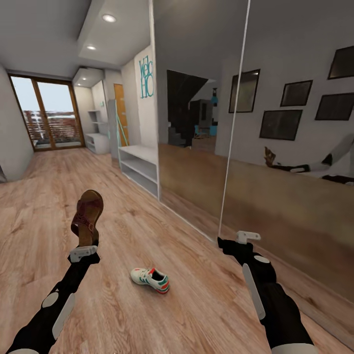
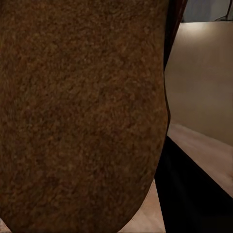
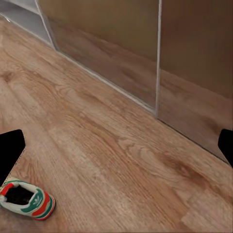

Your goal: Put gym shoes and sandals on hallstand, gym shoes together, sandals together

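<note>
From my seat I can make out teal lettering (image 1: 146, 77) on the white wall panel (image 1: 142, 113) down the corridor: "Welc" above "HO", both cut off at the panel's edge. Nothing else is legible.

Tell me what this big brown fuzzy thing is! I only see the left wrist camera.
Observer: It's a brown sandal, clamped in the left gripper and held up above the corridor floor.
Operator: Are there other shoes around?
Observer: Yes, one gym shoe lies on the floor between the two arms.
Operator: Is the other hand holding something?
Observer: No, the right gripper is open and empty, its fingers spread wide over the planks.
Operator: Where do the shoes go?
Observer: A pale grey bench with open shelves stands ahead by the mirrored wall.
</note>
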### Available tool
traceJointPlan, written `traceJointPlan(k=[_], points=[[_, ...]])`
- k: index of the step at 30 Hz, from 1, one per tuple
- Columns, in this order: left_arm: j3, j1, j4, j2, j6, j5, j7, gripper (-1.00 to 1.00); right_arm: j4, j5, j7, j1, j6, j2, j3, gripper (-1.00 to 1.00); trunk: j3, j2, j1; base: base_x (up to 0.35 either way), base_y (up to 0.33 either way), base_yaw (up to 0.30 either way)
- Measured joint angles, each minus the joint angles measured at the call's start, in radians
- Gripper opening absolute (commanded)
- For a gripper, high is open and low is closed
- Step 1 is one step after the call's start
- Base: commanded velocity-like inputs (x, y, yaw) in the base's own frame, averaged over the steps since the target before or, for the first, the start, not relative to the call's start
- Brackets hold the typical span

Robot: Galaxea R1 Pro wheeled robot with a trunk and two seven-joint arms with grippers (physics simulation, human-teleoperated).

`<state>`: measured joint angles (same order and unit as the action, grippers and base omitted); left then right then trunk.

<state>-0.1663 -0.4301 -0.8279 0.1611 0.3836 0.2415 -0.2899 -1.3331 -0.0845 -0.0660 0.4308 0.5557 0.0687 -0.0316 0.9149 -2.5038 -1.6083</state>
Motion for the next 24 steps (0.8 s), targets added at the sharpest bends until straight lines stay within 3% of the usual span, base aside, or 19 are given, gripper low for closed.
traceJointPlan(k=[24], points=[[0.0,0.0,0.022,-0.001,0.001,0.0,0.0,-1.0,0.0,0.0,0.0,0.0,0.0,0.0,0.0,1.0,0.006,0.0,0.0,0.0,-0.014,0.295]])
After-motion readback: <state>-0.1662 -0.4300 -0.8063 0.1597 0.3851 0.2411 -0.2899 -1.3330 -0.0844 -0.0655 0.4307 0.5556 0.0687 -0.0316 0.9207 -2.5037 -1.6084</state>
